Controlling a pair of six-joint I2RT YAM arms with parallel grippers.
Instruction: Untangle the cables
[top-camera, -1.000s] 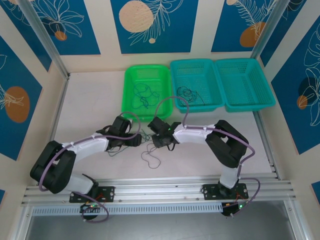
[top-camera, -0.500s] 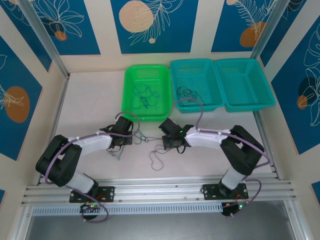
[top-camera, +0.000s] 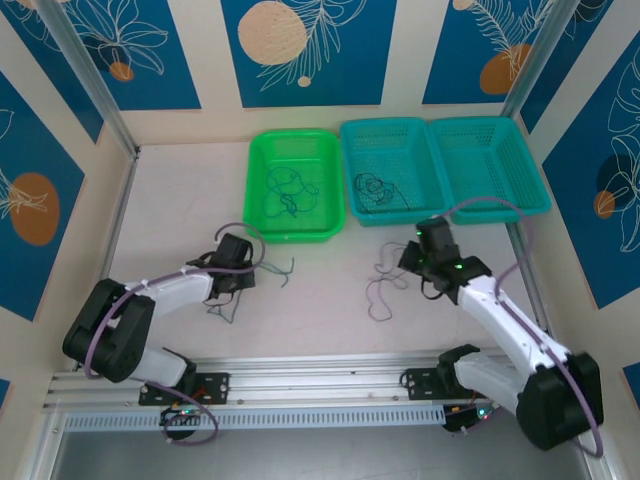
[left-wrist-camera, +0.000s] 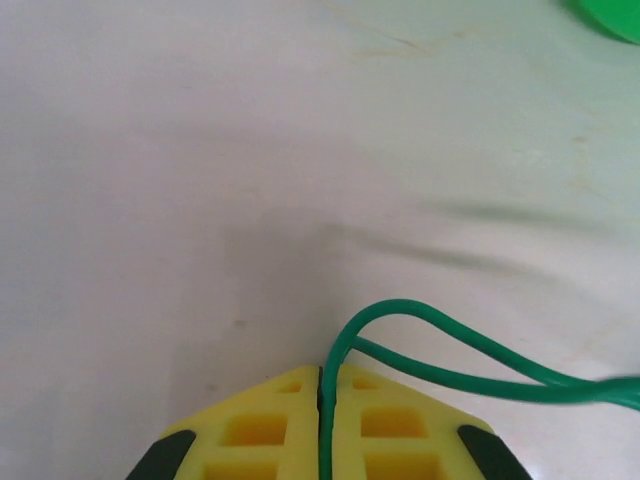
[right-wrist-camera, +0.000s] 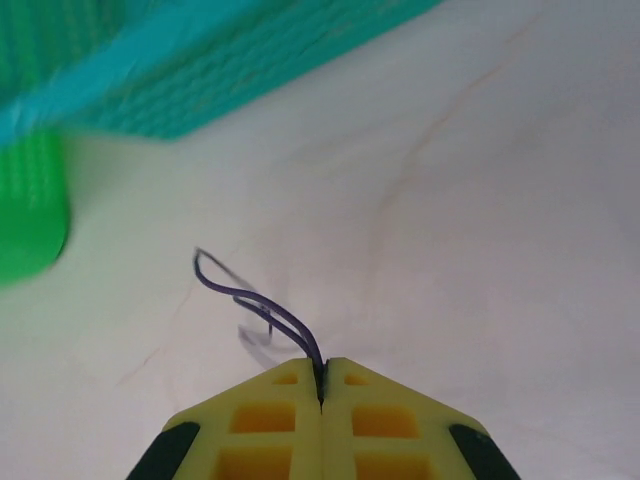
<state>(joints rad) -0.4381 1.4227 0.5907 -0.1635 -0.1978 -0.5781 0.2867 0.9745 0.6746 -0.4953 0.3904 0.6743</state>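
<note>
Left wrist: left gripper (left-wrist-camera: 325, 388), blocky yellow pads (left-wrist-camera: 255, 432) pinching thin glossy green wire (left-wrist-camera: 440, 378), looping toward 3 o'clock.
Right wrist: right gripper (right-wrist-camera: 322, 378) pinching thin dark blue wire (right-wrist-camera: 262, 308), curling toward 10 o'clock.
Top external: bare pale table (top-camera: 330, 295) between arms; green basket (top-camera: 255, 170) at 12 o'clock.

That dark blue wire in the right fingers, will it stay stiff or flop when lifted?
Probably floppy: the dark blue wire curls loosely from the shut right fingers. Likely very light, being so thin; it may slip free.

Green cable (left-wrist-camera: 396, 306), dark-blue cable (right-wrist-camera: 286, 321)
</note>
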